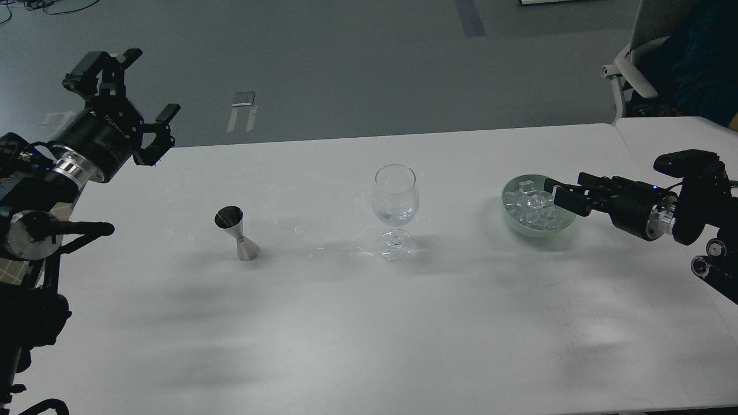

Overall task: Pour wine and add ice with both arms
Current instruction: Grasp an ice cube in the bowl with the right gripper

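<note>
From the head view, a clear wine glass (395, 199) stands upright near the middle of the white table (369, 334), and everything else is placed from it. A little colourless wine (394, 215) sits low in its bowl, barely visible.

To the left of the glass, well apart from it, a steel jigger (236, 233) stands upright on the table with its open cup facing up. Farther left and beyond, past the table's far left corner, the left gripper (145, 98) hangs in the air with its two fingers spread wide and nothing between them.

To the right of the glass, well apart, a pale green bowl (539, 229) rests on the table, filled with ice (533, 203) in small clear cubes. The right gripper (554, 192) reaches in from the right, its tips over the bowl's right side and above the cubes. Its fingers are dark and parted, with no cube between them.

Behind the table's far right corner, a grey chair (637, 63) stands on the floor.
</note>
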